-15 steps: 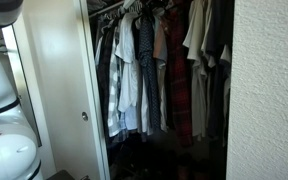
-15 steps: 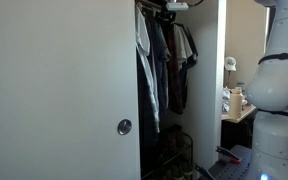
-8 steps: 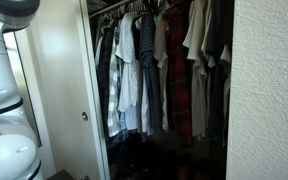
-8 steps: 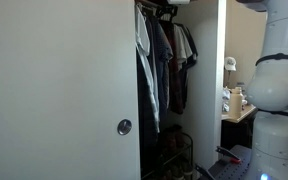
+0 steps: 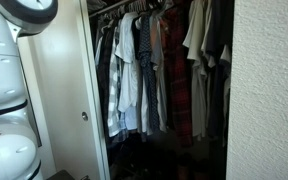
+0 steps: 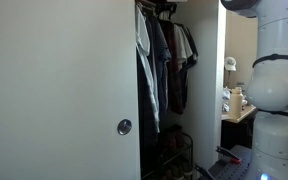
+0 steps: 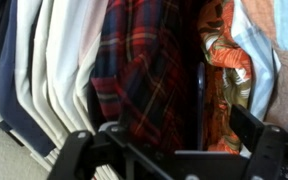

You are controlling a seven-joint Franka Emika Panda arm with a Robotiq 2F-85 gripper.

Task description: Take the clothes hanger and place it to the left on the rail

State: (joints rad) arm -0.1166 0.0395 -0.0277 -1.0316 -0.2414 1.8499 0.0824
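One white arm (image 5: 4, 120) stands outside the wardrobe, its upper link raised toward the hanging row. Its round joint sits further into the top of an exterior view than half a second ago. One white sliding door (image 6: 54, 80) covers part of the opening. Many shirts (image 5: 134, 70) crowd the rail (image 5: 114, 10), dark, at the top. The clothes hangers (image 5: 134, 6) are packed there, unmoved. One pincer (image 7: 169, 160), fingers spread and gripping nothing, faces a red plaid shirt (image 7: 149, 70) beside an orange print garment (image 7: 224, 55).
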